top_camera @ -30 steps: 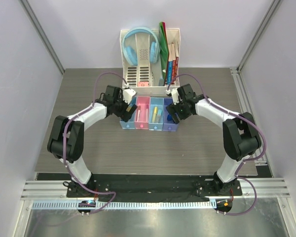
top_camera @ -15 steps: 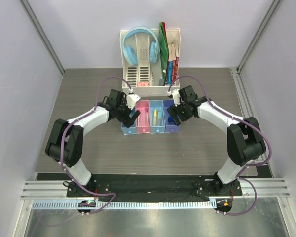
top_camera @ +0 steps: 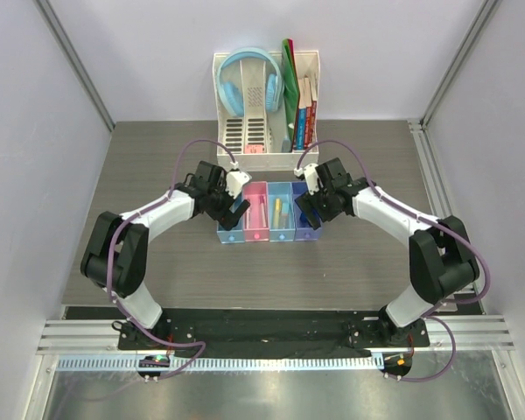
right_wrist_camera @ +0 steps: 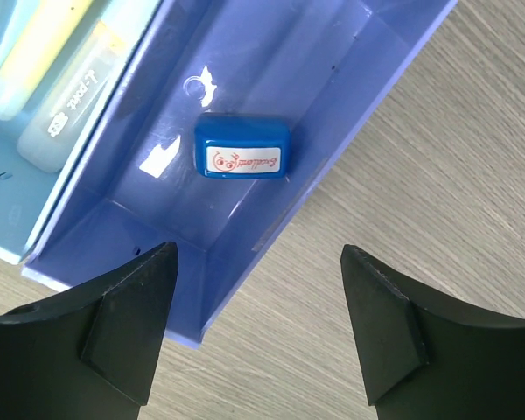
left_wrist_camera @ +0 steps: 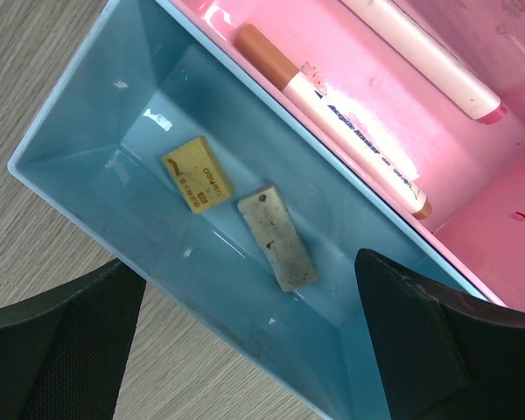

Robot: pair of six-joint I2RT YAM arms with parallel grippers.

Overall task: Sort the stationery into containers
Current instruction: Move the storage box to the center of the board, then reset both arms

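Note:
The four joined bins stand mid-table: blue (top_camera: 229, 233), pink (top_camera: 255, 214), light blue (top_camera: 281, 226) and purple-blue (top_camera: 304, 231). The blue bin (left_wrist_camera: 140, 105) holds a tan block (left_wrist_camera: 195, 173) and a grey block (left_wrist_camera: 277, 236). The pink bin (left_wrist_camera: 499, 166) holds a white marker with a brownish cap (left_wrist_camera: 332, 114) and a pink-tipped white pen (left_wrist_camera: 429, 57). The light blue bin holds a yellow highlighter (right_wrist_camera: 35, 61). The purple-blue bin (right_wrist_camera: 332, 105) holds a blue block (right_wrist_camera: 241, 158). My left gripper (top_camera: 234, 208) (left_wrist_camera: 245, 350) is open across the blue bin's wall. My right gripper (top_camera: 306, 213) (right_wrist_camera: 258, 337) is open across the purple-blue bin's corner.
A tall white slotted organiser (top_camera: 236, 131) stands at the back against the wall, with light-blue headphones (top_camera: 249, 83) and upright books (top_camera: 303, 105) in it. Bare wood-grain table surrounds the bins. Side walls close in on the left and right.
The row of bins has slid toward the near edge and slightly right. Both grippers moved with it and stay at its two ends.

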